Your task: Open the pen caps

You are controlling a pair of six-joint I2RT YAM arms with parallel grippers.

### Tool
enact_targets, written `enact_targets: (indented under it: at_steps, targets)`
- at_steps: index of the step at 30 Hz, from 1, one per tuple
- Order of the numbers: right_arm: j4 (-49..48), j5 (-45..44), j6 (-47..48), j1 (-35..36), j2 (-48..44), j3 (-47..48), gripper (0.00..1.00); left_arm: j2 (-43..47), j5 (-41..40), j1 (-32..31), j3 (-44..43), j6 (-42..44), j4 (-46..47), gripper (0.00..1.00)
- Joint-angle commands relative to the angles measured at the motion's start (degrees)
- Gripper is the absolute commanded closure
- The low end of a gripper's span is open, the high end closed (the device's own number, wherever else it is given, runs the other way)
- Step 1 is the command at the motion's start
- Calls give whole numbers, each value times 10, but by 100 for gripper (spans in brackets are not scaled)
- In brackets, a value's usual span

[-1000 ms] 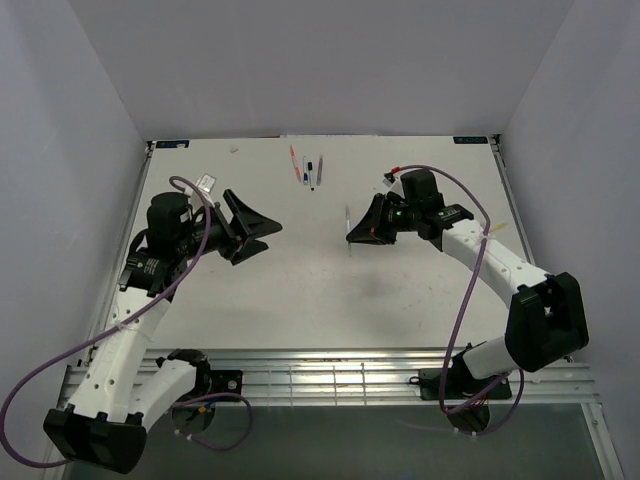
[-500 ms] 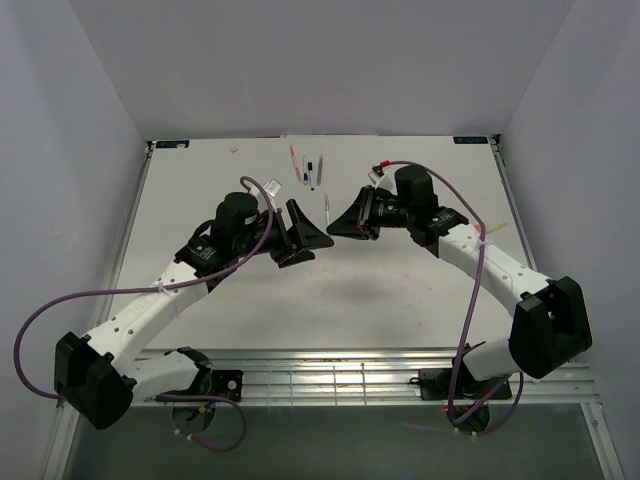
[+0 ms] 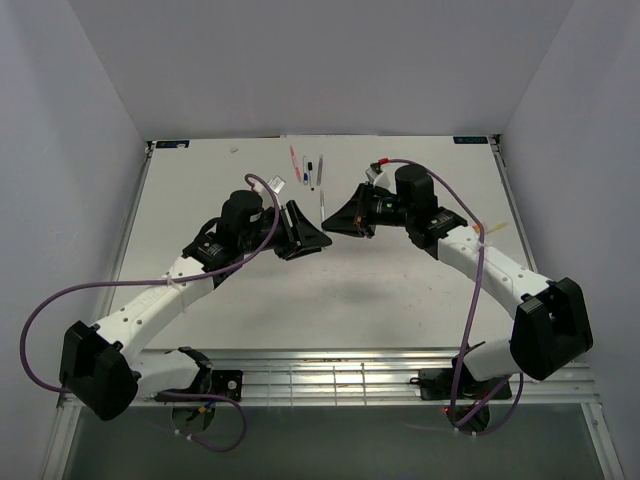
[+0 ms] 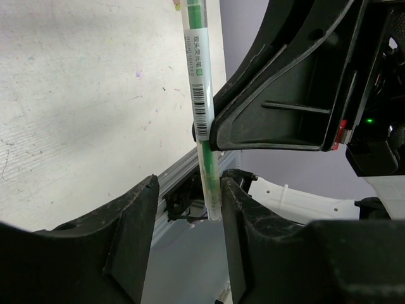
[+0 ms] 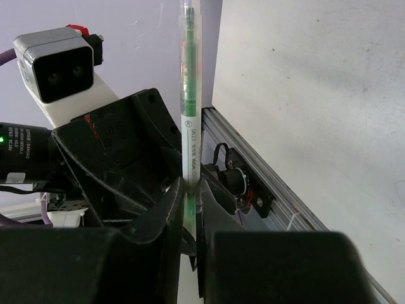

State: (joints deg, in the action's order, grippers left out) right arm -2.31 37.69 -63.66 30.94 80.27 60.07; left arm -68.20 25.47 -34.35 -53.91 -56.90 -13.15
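One flat white bench (image 3: 400,300) is spanned by two white-and-black arms, set nose to nose above its far middle. The left arm (image 3: 160,300) is angled in from the left and the right arm (image 3: 480,260) from the right.

The right gripper (image 5: 190,190) is clenched on a slim clear-barrelled pen with green ink and a white barcode label (image 4: 199,82). The pen is pinched crosswise just past the end of the label and is held off the bench.

The left gripper (image 4: 186,190) is half open, with nothing grasped. The pen's green-tinted end (image 4: 212,190) is placed between its fingers (image 4: 253,240), just beside one of them. Whether they touch cannot be told.

No seam is made out on the held pen in either wrist view, so it cannot be told which end carries the pen cap.

Four loose thin pens (image 3: 308,168) are laid side by side near the far edge of the bench, just beyond both grippers. One is reddish, one blue-marked, one dark and one grey. Their caps are too small to be picked out from the overhead view.
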Motion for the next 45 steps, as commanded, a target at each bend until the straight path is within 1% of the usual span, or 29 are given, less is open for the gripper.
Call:
enact_targets:
  at_steps: [1,6,9,10,11,13,14,16,20,21,23,24,25,26,28,32,33,36,37,38,39,41,42,44,45]
  targets:
    - [-39,10,-14,6,-18,-8,92,6,6,-3,1,5,19,46]
    - [-44,8,-19,13,-20,-16,92,10,5,-3,6,4,22,51]
    - [-46,4,-22,18,-24,-25,92,7,8,-3,9,3,22,56]
    - [-47,5,-22,18,-25,-27,92,5,12,-3,9,3,24,59]
    - [-49,5,-23,18,-26,-29,92,4,14,-3,9,3,24,65]
    - [-52,1,-24,18,-27,-31,92,3,21,-3,12,2,26,71]
    - [-52,-1,-24,18,-28,-30,92,3,24,-3,13,1,27,78]
    - [-52,-3,-23,18,-25,-27,92,3,31,-3,18,-1,28,84]
    - [-53,-7,-22,18,-20,-26,92,7,40,-3,25,-4,28,88]
    - [-53,-7,-21,18,-20,-27,92,8,41,-3,26,-4,28,91]
    - [-55,-4,-18,18,-17,-26,92,9,48,-2,28,-2,28,94]
    - [-53,-1,-16,18,-15,-27,91,9,49,-3,28,-1,29,96]
    - [-53,1,-11,18,-11,-26,82,8,49,-3,28,0,27,100]
    - [-46,4,-6,18,-8,-21,76,7,50,-3,28,-1,27,100]
    - [-36,4,10,18,-1,-14,69,4,55,-3,28,-1,27,100]
    - [-25,4,20,18,10,0,67,-5,64,-3,25,0,30,100]
    - [-25,5,20,18,12,2,67,-6,65,-3,23,0,30,100]
    - [-24,4,21,20,18,4,78,-7,66,-3,23,-1,30,100]
    - [-24,4,21,20,19,2,89,-8,66,-3,22,0,30,100]
    - [-24,3,22,20,18,1,92,-9,67,-3,22,0,30,100]
    - [-24,-1,23,20,17,1,92,-10,69,-3,22,0,30,98]
    - [-20,-13,26,20,11,0,92,-10,73,-3,24,-1,31,87]
    - [-18,-15,27,20,9,0,92,-9,73,-3,25,-1,30,80]
    - [-19,-17,26,20,5,0,92,-5,72,-3,31,-3,30,71]
    - [-19,-18,26,20,3,0,92,-4,72,-2,33,-4,30,64]
